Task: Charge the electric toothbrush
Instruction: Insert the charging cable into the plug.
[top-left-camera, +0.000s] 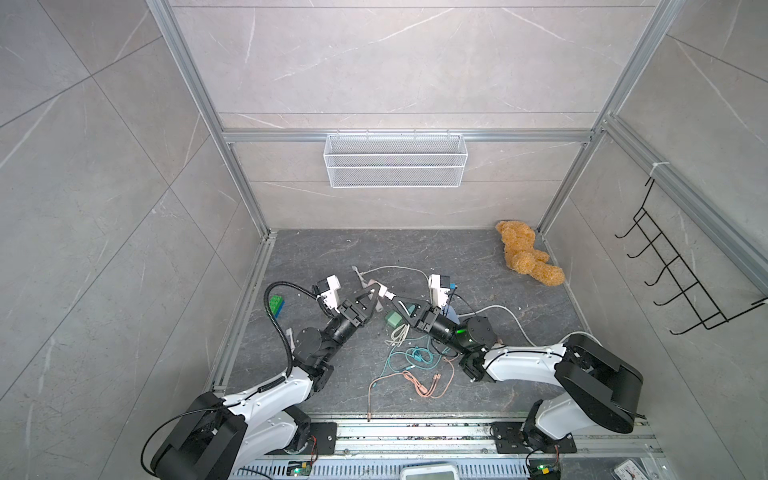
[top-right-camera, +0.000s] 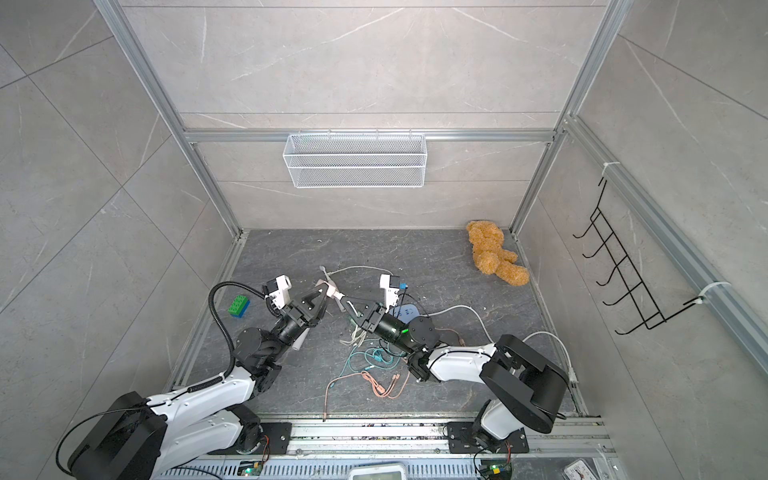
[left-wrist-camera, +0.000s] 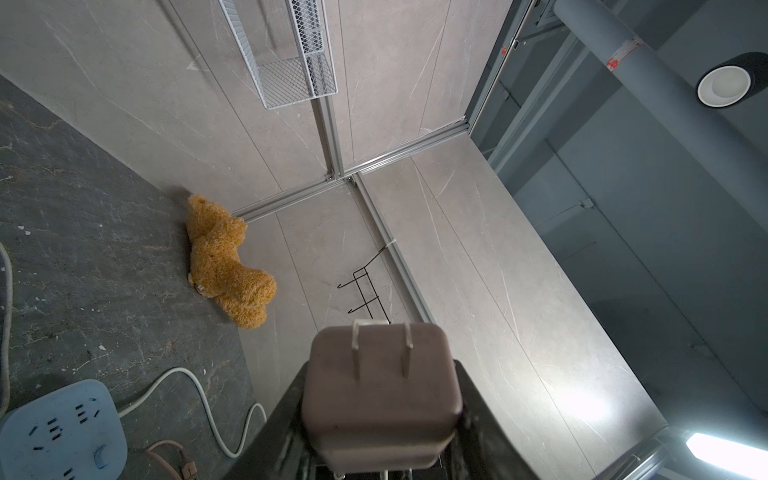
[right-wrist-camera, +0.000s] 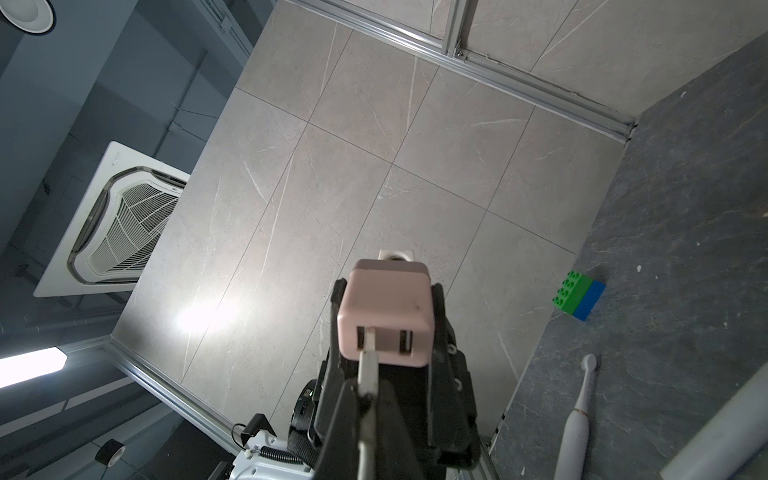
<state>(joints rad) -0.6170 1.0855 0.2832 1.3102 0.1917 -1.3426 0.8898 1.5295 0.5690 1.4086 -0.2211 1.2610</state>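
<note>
We list: adapter (left-wrist-camera: 380, 386), clamped in left claw (top-left-camera: 373, 292) at part width, ports offered to right claw (right-wrist-camera: 368, 399), pinched shut on plug (right-wrist-camera: 368, 365) for seating; toothbrush (right-wrist-camera: 578, 411), lying on floor (right-wrist-camera: 685, 208), well apart.

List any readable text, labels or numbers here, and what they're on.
None legible.
Corner mark on the ceiling air conditioner: too blurred to read.
Numerals on the clock: too small to read.
No print visible on the pink adapter or power strip.
</note>
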